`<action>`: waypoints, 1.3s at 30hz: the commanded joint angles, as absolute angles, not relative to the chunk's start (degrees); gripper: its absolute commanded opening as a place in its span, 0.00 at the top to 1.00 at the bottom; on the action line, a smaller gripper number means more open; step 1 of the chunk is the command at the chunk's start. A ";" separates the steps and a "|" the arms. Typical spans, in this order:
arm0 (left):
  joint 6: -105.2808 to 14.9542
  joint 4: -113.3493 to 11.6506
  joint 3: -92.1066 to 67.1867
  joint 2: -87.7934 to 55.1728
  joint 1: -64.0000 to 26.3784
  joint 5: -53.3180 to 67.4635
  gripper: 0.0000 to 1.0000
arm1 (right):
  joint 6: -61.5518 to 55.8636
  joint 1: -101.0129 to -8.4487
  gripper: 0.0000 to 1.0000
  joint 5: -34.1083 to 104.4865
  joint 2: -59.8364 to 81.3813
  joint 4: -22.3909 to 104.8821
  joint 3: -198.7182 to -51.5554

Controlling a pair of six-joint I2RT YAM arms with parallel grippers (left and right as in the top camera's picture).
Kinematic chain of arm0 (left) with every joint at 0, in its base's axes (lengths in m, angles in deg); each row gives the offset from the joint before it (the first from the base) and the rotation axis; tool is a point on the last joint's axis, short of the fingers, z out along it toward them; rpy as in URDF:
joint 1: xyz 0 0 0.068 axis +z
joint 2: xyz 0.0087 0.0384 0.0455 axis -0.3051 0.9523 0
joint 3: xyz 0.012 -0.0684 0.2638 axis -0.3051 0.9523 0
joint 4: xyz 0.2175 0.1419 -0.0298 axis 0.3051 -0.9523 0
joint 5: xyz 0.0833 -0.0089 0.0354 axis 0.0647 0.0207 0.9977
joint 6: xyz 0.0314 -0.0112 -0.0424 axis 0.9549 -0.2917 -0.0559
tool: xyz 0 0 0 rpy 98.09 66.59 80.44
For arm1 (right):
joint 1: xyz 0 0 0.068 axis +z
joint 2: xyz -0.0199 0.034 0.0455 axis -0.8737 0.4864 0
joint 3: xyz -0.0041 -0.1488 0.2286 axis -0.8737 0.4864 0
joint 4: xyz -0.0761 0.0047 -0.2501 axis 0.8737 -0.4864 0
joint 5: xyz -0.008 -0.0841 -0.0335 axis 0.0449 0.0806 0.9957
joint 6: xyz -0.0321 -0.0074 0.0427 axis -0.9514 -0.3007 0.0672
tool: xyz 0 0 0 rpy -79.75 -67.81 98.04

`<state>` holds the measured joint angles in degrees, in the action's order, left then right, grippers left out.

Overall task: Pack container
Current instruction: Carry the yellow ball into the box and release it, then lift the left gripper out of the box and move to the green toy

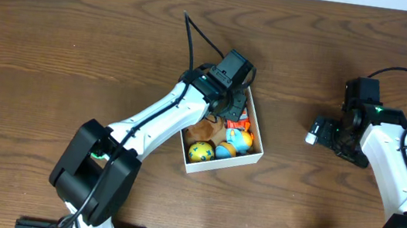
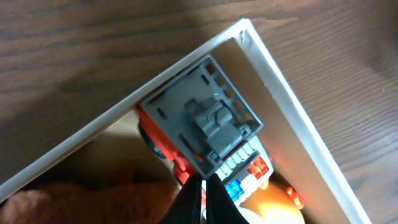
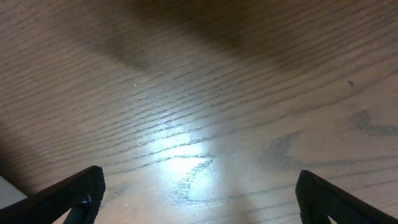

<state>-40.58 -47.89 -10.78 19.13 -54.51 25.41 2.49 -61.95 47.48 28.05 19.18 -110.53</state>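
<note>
Table: we see dark wood grain on the table (image 1: 57, 41), with the left arm (image 1: 164, 117) and the right arm (image 1: 388, 160) reaching in from the near edge.
Container: the container (image 1: 225, 163) sits near the middle of the table, a little toward the right arm's side. It is turned at an angle, with thin white walls and a brown floor.
Left gripper: the left gripper (image 2: 203, 186) hangs over the container's far corner. We see its dark fingers pressed together with nothing between them. Whether the tips touch the toy below, we cannot tell.
Car: a car (image 2: 199, 121) lies underside up in that far corner — grey chassis on top, red body under it, blue and white bits at the end nearest the fingertips. It lies close to both white walls.
Plush: a brown plush (image 1: 201, 129) fills the side under the left arm, partly hidden by it.
Orange toy: an orange toy (image 1: 240, 139) with some blue on it lies just beside the car, by the right wall.
Balls: a yellow ball (image 1: 200, 152) and a blue ball (image 1: 225, 151) sit side by side along the near wall.
Right gripper: the right gripper (image 3: 199, 180) is well apart from the container, over bare wood — we see its fingers (image 3: 84, 190) spread wide, holding nothing.
</note>
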 commanded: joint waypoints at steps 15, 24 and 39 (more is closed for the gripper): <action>-36.69 -43.80 -10.47 23.90 -54.21 21.13 0.94 | 1.83 -62.22 0.01 47.29 27.88 18.94 -110.39; -30.22 -43.54 -10.47 24.22 -54.21 18.15 0.94 | 1.81 -62.22 0.01 47.29 27.88 18.96 -110.39; -29.09 -47.36 -12.26 23.24 -53.12 17.39 0.94 | 1.81 -62.22 0.01 47.29 27.88 18.74 -110.39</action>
